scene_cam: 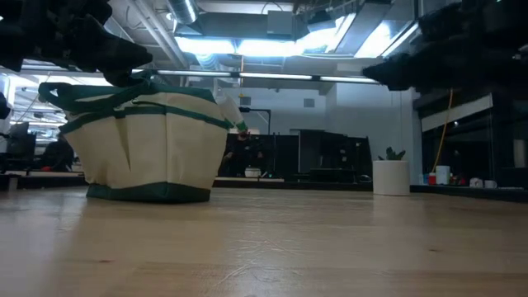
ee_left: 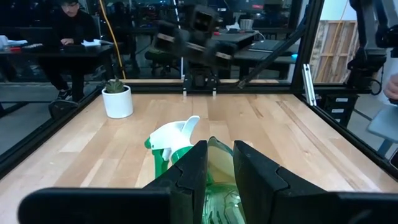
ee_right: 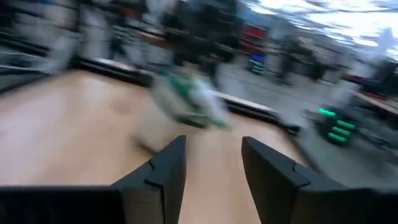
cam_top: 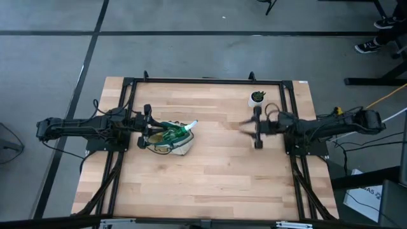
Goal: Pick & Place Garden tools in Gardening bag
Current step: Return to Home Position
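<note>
The cream gardening bag (cam_top: 166, 143) with green trim stands on the table's left half, and it also shows in the low view (scene_cam: 144, 144). The green spray bottle (cam_top: 181, 131) lies in the bag, its white nozzle (ee_left: 174, 134) sticking out over the rim toward the right. My left gripper (cam_top: 151, 133) is at the bag's left rim, with only a narrow gap between its fingers (ee_left: 220, 168). My right gripper (cam_top: 257, 137) hangs open and empty over the table's right half, blurred. The trowel, the shears and the other wooden-handled tool do not show. My left gripper seems to pinch the bag's top rim (ee_left: 219, 149), a thin cream strip with a green edge, between its two fingers. It comes from the table's left, pointing nearly level. In the low view the rim (scene_cam: 150, 80) peaks just under the gripper. The bag's base stays on the table.
A small green plant in a white pot (cam_top: 257, 98) stands at the far right, close behind my right gripper. The black frame rails (cam_top: 203, 81) run around the table. Bare wood lies between the bag and the right arm and toward the near edge.
</note>
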Robot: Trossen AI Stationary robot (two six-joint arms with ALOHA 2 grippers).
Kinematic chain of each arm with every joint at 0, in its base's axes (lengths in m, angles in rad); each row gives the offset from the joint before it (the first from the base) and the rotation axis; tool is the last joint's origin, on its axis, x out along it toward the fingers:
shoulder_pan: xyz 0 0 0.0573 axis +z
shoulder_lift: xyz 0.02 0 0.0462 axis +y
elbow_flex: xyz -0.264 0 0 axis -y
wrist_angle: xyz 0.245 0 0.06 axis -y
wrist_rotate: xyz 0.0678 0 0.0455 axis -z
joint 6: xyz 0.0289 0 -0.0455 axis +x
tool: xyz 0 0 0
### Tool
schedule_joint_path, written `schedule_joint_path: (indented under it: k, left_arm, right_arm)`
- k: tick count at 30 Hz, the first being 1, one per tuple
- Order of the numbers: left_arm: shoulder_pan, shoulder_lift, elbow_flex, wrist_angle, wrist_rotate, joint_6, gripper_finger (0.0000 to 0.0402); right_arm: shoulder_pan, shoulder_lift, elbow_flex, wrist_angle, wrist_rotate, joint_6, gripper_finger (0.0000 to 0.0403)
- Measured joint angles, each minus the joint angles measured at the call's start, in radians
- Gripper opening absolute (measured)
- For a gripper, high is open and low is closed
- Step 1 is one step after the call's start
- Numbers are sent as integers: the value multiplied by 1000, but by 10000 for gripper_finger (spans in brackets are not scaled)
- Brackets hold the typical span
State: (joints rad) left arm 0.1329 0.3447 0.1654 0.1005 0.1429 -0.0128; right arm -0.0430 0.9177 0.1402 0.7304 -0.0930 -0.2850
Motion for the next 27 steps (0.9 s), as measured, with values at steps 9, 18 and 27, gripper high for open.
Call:
schedule_joint_path:
  k: [9, 18, 27]
  left_arm:
    - [0, 0, 0, 39, -140, 24, 72]
    - [1, 0, 0, 12, -237, 1, 72]
    - [0, 0, 0, 48, -257, -161, 72]
  right_arm:
    - [-186, -8, 2, -51, -101, 57, 158]
    - [-281, -8, 2, -161, -178, 122, 158]
    - [-289, -58, -126, -46, 15, 212, 158]
